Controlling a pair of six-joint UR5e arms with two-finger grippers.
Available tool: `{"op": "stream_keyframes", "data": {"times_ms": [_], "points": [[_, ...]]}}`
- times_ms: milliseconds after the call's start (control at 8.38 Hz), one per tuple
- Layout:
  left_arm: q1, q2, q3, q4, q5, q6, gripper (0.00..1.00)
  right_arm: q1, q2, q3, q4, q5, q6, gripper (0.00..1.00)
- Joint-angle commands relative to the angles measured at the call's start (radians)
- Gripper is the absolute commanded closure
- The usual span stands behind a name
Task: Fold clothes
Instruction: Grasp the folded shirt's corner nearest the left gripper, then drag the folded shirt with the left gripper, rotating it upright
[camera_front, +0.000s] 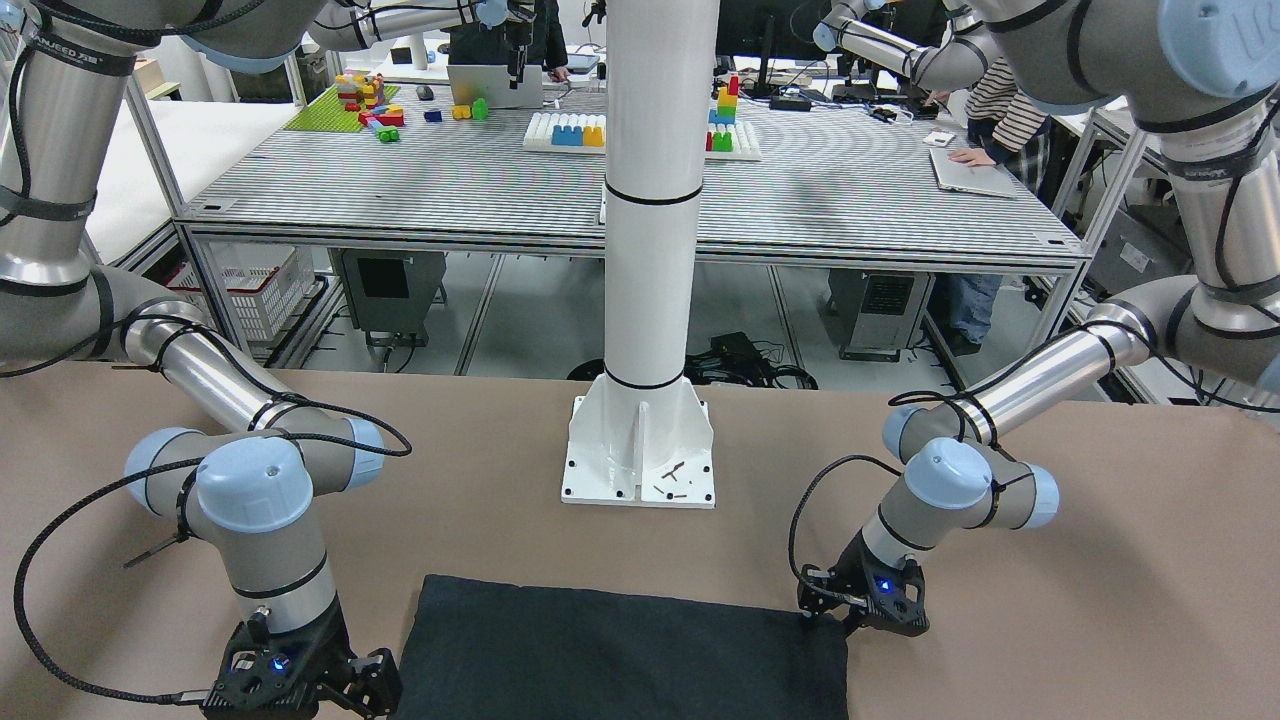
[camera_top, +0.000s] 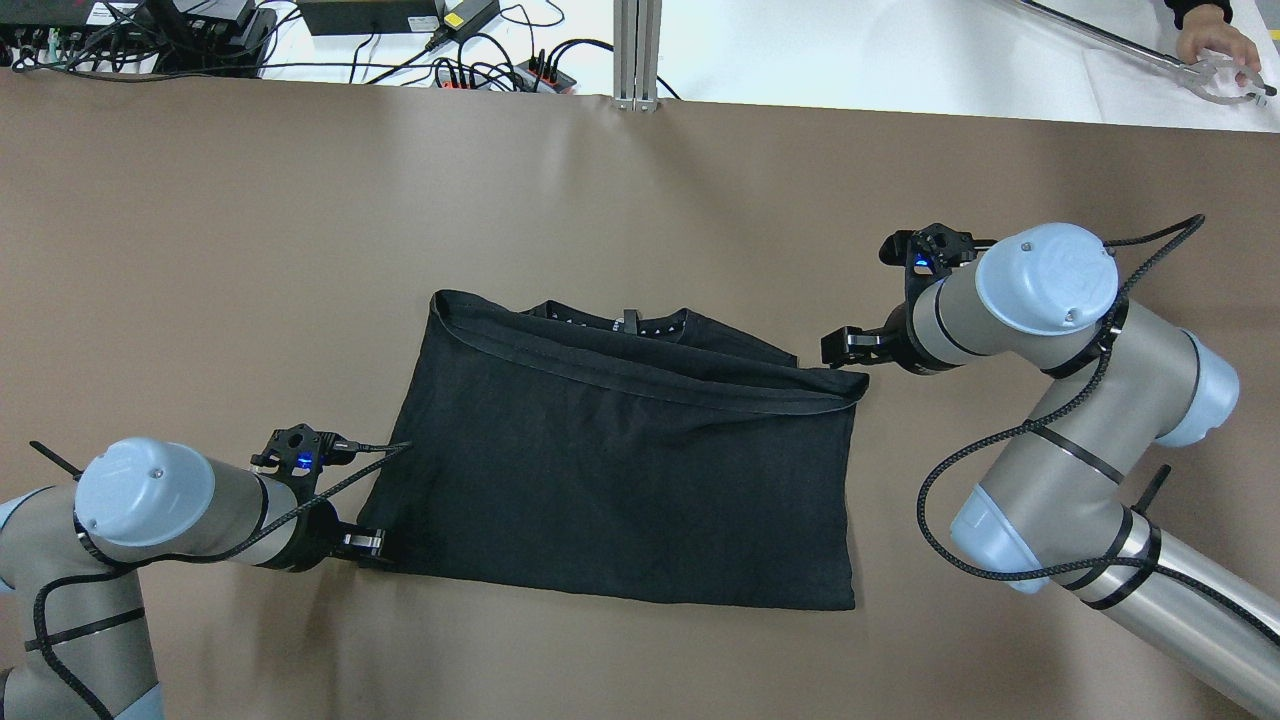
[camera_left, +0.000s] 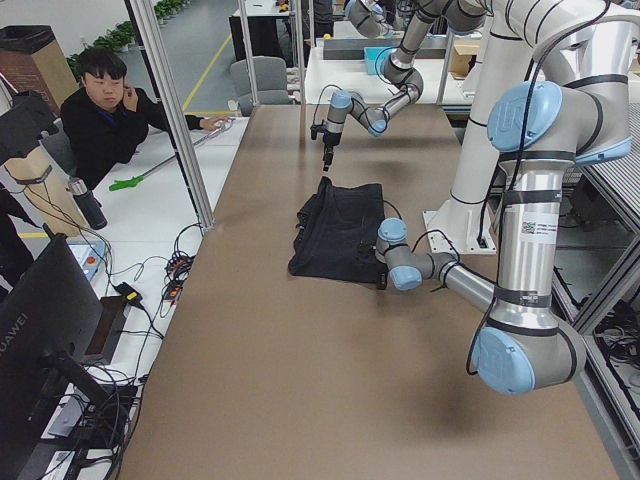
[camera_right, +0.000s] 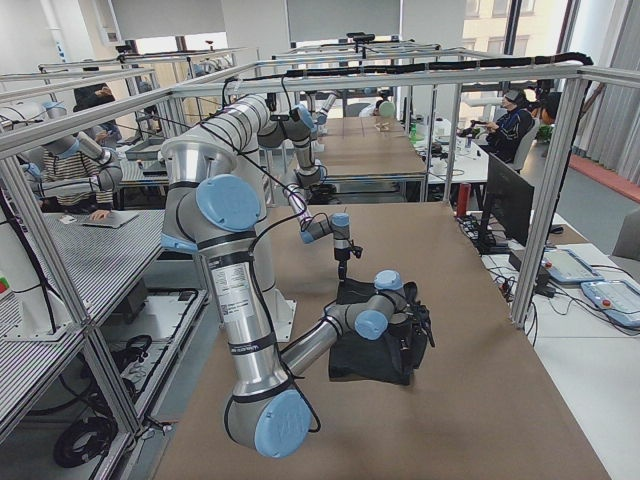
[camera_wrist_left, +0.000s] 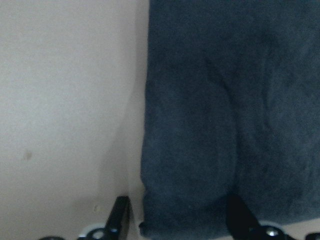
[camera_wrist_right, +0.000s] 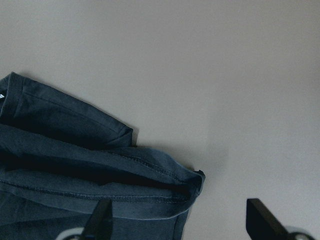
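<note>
Clothes lie flat mid-table, with stacked layers showing along the far edge. Left gripper sits low at the near-left corner, jaws apart: one finger on bare table, the other over the fabric. Right gripper is just beside the far-right corner, jaws wide apart, gripping nothing.

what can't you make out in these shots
- clothes: far edge cut off by the front-facing view's bottom edge.
- neck label: too small to read in the overhead view.
- left gripper: fingertips only just in view at the left wrist view's bottom edge, so contact with the fabric is unclear.
</note>
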Motion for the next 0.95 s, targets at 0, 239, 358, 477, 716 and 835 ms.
{"op": "stream_keyframes", "data": {"times_ms": [0, 239, 358, 477, 716, 835], "points": [[0.000, 0.002, -0.009, -0.023, 0.000, -0.019, 1.00, 0.000, 0.002, 0.000, 0.000, 0.000, -0.002, 0.06], [-0.020, 0.027, -0.034, -0.022, 0.002, -0.019, 1.00, 0.000, 0.002, 0.000, 0.000, 0.001, -0.002, 0.06], [-0.055, 0.022, -0.028, -0.016, 0.026, -0.001, 1.00, -0.003, 0.003, -0.002, 0.000, 0.002, -0.002, 0.06], [-0.100, 0.018, 0.003, -0.010, 0.029, 0.031, 1.00, -0.003, 0.003, -0.003, 0.000, 0.002, -0.002, 0.06], [-0.224, -0.075, 0.117, -0.005, 0.026, 0.129, 1.00, -0.003, 0.003, -0.005, 0.000, 0.002, -0.002, 0.06], [-0.289, -0.181, 0.227, -0.005, 0.020, 0.143, 1.00, -0.003, 0.003, -0.005, 0.000, 0.002, 0.000, 0.06]]}}
